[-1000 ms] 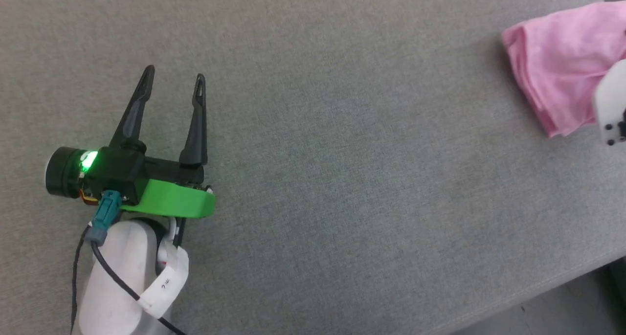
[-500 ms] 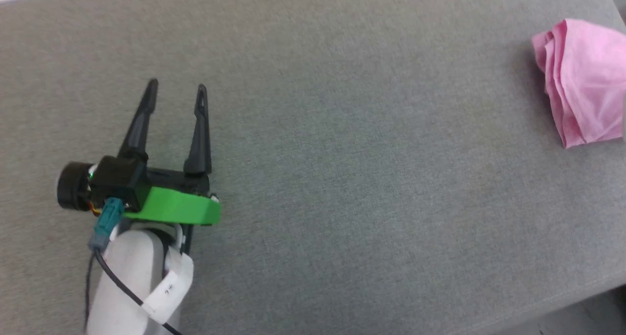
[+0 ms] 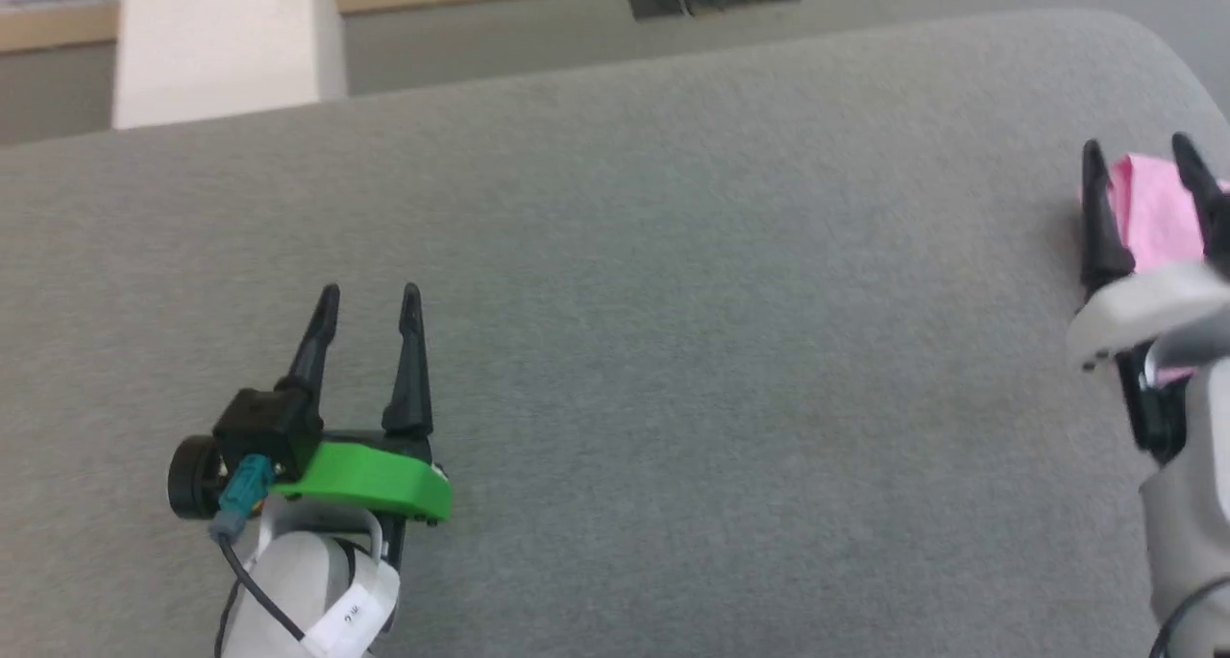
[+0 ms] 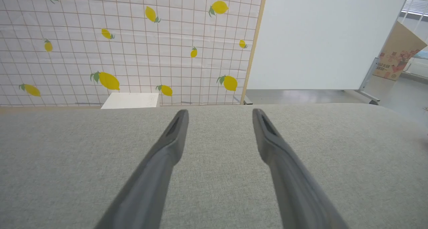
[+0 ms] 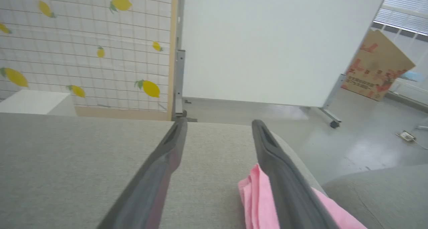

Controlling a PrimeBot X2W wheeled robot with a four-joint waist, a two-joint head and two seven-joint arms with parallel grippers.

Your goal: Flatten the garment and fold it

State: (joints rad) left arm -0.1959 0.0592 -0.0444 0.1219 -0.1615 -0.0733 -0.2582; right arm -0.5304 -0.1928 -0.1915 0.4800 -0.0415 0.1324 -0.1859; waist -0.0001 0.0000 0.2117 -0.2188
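Two grippers show in the head view, left gripper (image 3: 370, 293) and right gripper (image 3: 1136, 147), both with fingers spread on nothing. One garment (image 3: 1153, 211) lies at the grey cushion's (image 3: 673, 303) right end under the right one, its long axis hidden. The left wrist view shows parted fingers over cushion; in the right wrist view the parted fingers hang over the layered pink bundle, which runs toward the lower right.

You are looking at a broad grey fabric-covered surface (image 3: 673, 303) with a rounded far right corner. On it you see the garment (image 3: 1153, 211), pink and bunched in folds, lying close to that corner.
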